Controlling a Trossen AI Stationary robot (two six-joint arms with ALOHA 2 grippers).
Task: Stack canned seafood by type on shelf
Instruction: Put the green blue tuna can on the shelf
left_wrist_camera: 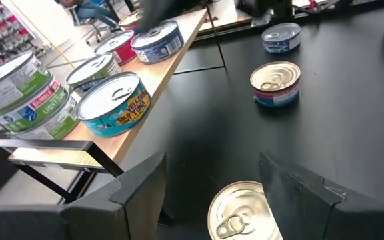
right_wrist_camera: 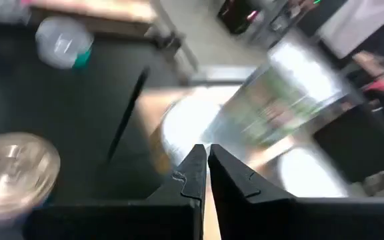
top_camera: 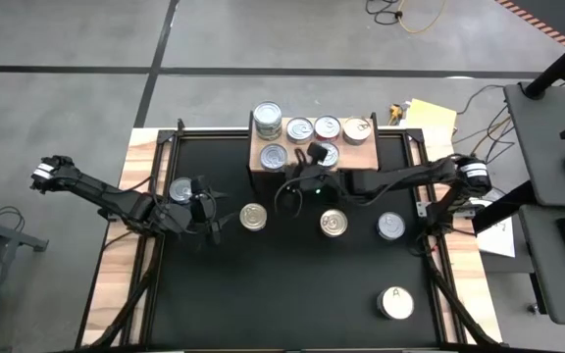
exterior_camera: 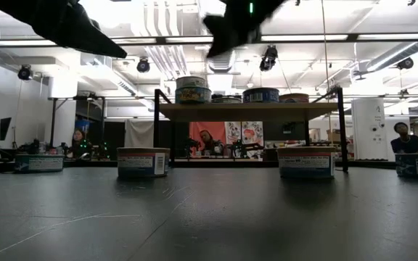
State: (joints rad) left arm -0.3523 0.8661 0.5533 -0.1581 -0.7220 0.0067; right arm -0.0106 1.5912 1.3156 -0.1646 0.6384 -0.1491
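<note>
Silver tins: eight on shelf (top_camera: 259,157), five left on table (top_camera: 292,294); my right gripper (top_camera: 307,176) closed, empty, left gripper (top_camera: 209,211) open near a tin.

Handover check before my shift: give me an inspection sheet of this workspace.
Surface: black tabletop, wooden edges.
Job's things: shelf carries eight cans, three stacked; five cans on the tabletop, including the white-topped can.
Clutter: nothing seen.
Grippers: left gripper open, empty, near a gold-topped can; right gripper shut, empty, at the shelf's front edge.
Cables: yellow cord on the floor.
Surroundings: people seated beyond the table.
</note>
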